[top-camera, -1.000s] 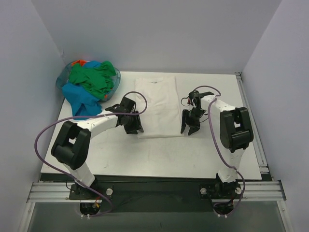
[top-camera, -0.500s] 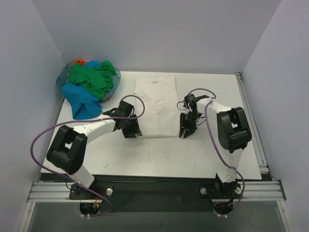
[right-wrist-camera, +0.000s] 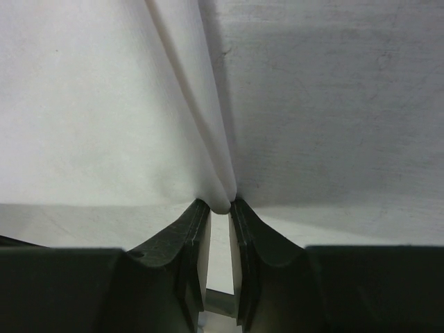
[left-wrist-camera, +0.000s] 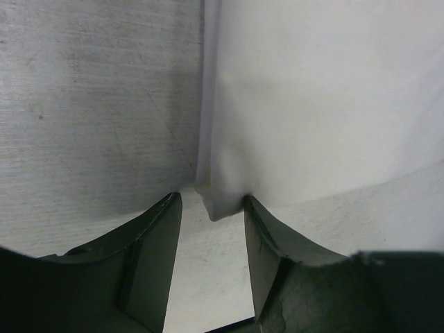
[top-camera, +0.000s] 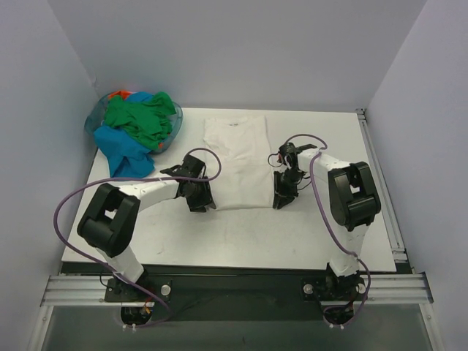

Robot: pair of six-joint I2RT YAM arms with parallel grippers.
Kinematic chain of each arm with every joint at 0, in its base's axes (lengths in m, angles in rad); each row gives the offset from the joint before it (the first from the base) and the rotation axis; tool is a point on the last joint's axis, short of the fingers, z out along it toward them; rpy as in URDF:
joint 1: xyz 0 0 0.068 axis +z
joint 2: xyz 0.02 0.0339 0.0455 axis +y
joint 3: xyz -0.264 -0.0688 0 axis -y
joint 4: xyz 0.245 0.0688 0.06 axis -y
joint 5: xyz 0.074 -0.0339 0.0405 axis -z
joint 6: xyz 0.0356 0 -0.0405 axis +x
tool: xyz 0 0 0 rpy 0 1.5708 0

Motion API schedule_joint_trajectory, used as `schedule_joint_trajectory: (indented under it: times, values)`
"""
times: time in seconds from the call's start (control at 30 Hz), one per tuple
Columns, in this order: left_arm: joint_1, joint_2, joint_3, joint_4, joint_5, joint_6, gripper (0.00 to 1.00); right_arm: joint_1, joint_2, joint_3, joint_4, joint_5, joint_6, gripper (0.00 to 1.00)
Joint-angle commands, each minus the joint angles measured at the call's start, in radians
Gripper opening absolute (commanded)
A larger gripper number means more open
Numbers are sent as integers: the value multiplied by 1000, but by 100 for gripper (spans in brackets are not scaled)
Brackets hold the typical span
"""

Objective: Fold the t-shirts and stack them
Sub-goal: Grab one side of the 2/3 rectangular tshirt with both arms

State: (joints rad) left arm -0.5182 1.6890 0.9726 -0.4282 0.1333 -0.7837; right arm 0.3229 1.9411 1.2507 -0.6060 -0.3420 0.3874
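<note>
Flat on the table (top-camera: 344,241): white t-shirt (top-camera: 235,157), folded into a long strip. At its near left corner, left gripper (left-wrist-camera: 211,201): jaws spread, cloth corner sitting loose between them. At its near right corner, right gripper (right-wrist-camera: 220,202): jaws nipped onto a raised fold of the edge. Heap of green, blue and orange t-shirts (top-camera: 135,130) lies well off to the white t-shirt's far left.

I see L gripper (left-wrist-camera: 211,207) w/ jaws apart, not clamped. White shirt (left-wrist-camera: 312,104) corner pokes down btwn them, touching the finger (left-wrist-camera: 267,243) at frame right. Shirt lies flat on grey table (left-wrist-camera: 90,104).
</note>
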Motion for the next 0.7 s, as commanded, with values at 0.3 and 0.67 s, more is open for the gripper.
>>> schedule_joint_trajectory:
  times: [0.3,0.67]
  values:
    - [-8,72,15,100,63,-17,18,1,27,12,-40,44,-21,6]
    - [0,25,14,-3,-12,34,0,-19,-30,-30,-66,103,-15,0]
